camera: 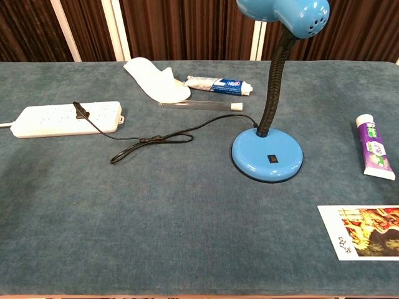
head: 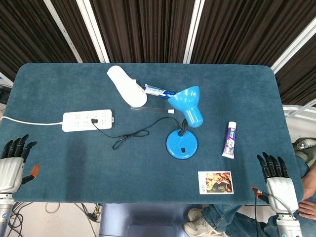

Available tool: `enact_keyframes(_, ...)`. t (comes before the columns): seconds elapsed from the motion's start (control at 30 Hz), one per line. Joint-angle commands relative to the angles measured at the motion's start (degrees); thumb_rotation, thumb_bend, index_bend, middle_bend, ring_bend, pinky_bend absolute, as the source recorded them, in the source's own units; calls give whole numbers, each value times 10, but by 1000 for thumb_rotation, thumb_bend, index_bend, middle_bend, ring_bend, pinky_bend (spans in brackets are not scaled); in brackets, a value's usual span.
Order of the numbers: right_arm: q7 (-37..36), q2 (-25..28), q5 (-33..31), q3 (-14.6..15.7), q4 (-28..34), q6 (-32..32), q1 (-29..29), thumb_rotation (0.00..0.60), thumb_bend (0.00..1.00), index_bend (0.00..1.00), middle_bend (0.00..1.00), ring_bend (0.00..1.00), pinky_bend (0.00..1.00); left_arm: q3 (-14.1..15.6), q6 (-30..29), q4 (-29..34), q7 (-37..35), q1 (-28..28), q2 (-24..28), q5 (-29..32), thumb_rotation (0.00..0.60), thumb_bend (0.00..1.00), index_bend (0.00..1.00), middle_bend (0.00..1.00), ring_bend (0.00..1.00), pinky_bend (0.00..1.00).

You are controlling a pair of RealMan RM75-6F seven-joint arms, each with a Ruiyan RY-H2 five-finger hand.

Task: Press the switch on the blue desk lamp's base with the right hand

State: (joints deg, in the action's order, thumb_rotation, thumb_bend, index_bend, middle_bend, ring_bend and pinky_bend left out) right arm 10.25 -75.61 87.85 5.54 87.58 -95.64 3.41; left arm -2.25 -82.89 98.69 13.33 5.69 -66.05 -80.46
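Lamp (camera: pixel 267 152) glossy blue, black gooseneck, black switch (camera: pixel 272 159) on base; right hand (head: pixel 277 178) spread, empty.

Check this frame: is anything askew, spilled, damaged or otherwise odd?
Only one oddity: a white fabric slipper lies at the far side of the teal table, among a toothpaste tube and the blue desk lamp. Nothing spilled or broken.

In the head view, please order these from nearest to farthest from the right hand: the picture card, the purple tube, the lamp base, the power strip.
From the right hand:
1. Picture card, at the near edge, left of the hand.
2. Purple tube, farther back on the table; close to the card in distance, ranking not firm.
3. Lamp base, near the table's middle.
4. Power strip, far on the left side.
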Motion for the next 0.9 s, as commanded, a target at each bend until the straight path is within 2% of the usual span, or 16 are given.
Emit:
enact_keyframes(0.03,1,1,1,-3,1,5,-2,600,221,34,61,71,0,0,-2,0,-1,-1,0,-1,600,373,162,0,0,0)
enact_keyframes(0.53,-7,4,6,-18,9,17,-12,600,221,24,61,71,0,-2,-3,-4,-1,-1,-2,-1,600,373,162,0,0,0)
enact_keyframes(0.67,-14,5,10,-19,11,22,-13,600,221,15,61,112,3,-3,-4,-4,-2,-1,-2,0,600,373,162,0,0,0)
enact_keyframes(0.73,-16,4,14,-20,13,21,-15,600,221,8,61,163,40,-3,-3,-3,-2,-1,-2,1,600,373,162,0,0,0)
enact_keyframes(0.9,-21,2,19,-20,21,30,-15,600,221,1,83,270,210,-5,-1,-1,-1,0,-2,5,600,373,162,0,0,0)
